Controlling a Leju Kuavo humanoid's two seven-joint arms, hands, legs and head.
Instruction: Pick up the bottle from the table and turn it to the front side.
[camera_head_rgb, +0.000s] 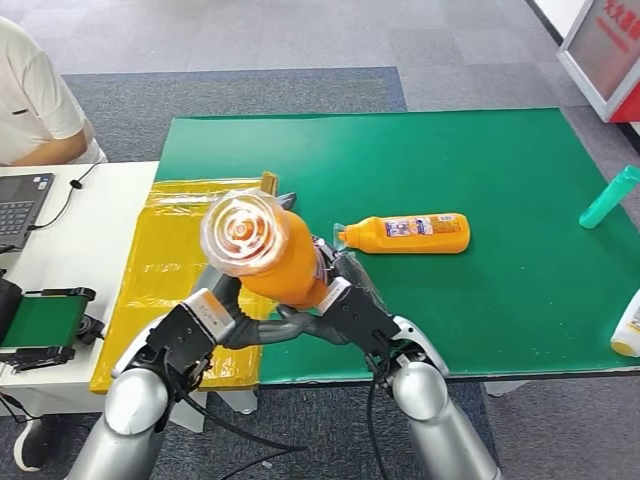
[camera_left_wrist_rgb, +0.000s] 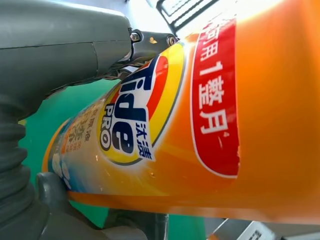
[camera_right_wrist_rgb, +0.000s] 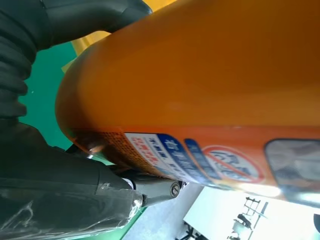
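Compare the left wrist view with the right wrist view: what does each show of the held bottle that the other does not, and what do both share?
Left wrist view only: the front label with the Tide PRO logo and a red panel of white characters. Right wrist view only: the back label with small print and a crossed-out circle symbol. Both share: the orange detergent bottle held up close by a robot hand, the left robot hand and the right robot hand, above the green table mat.

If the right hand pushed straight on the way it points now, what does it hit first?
The right hand already holds the lifted bottle and points up-left toward the left hand. Past the bottle, it would probably meet the yellow bag; depth is unclear.
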